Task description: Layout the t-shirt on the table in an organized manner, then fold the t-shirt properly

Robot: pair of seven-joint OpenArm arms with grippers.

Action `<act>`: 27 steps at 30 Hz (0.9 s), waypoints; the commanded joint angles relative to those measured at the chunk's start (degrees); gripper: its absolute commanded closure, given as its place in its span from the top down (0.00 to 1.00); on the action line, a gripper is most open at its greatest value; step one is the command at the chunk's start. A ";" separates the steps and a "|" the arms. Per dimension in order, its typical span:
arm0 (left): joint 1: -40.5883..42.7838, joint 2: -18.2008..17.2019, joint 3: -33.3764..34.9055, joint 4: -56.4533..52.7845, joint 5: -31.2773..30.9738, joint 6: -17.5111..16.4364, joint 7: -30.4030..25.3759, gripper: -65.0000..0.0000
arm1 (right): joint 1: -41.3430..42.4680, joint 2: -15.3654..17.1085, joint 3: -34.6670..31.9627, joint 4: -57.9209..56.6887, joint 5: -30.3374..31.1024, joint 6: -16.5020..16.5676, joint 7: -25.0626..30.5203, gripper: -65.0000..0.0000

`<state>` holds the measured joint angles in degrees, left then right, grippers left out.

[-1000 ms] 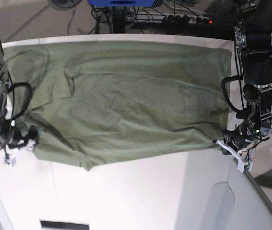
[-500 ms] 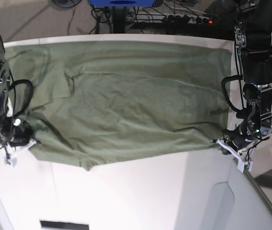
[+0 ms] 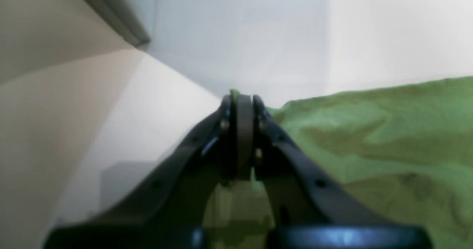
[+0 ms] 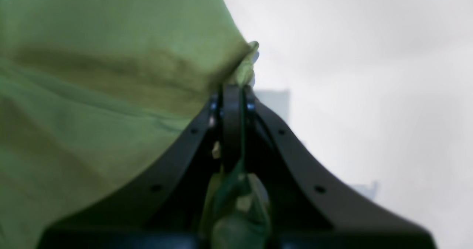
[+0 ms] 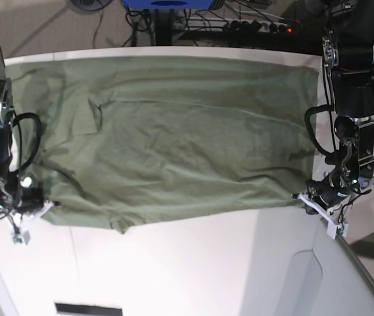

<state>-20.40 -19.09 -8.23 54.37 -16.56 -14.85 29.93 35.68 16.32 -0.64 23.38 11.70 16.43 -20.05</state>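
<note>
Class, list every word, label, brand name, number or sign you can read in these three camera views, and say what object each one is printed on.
None: no text can be read in any view.
The t-shirt shows plain green cloth, with no print or label visible.
The table is bare white, with no markings.
The left gripper and right gripper show no lettering; both wrist views are blurred.

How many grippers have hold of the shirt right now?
2. The left gripper is shut on the t-shirt at its near corner on the base view's right; the right gripper is shut on the near corner on that view's left. Both wrist views show cloth pinched.
</note>
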 commanded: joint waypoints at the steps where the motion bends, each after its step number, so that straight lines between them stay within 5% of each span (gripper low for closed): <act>1: -1.79 -0.91 -0.34 1.24 -0.54 0.13 -1.14 0.00 | 1.29 0.87 -0.01 3.22 0.30 0.06 -0.47 0.00; 18: -1.18 -1.26 -0.69 2.55 -0.54 0.04 -0.61 0.00 | -8.56 1.13 -0.01 31.00 0.30 0.15 -17.97 0.00; 27: 8.23 -2.75 -0.78 20.31 -0.63 0.04 8.88 0.00 | -16.03 1.40 0.07 38.38 0.38 0.15 -18.50 0.00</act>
<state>-10.72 -20.88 -8.58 73.63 -16.84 -15.05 40.12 17.82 16.91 -0.86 60.64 11.73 16.51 -39.59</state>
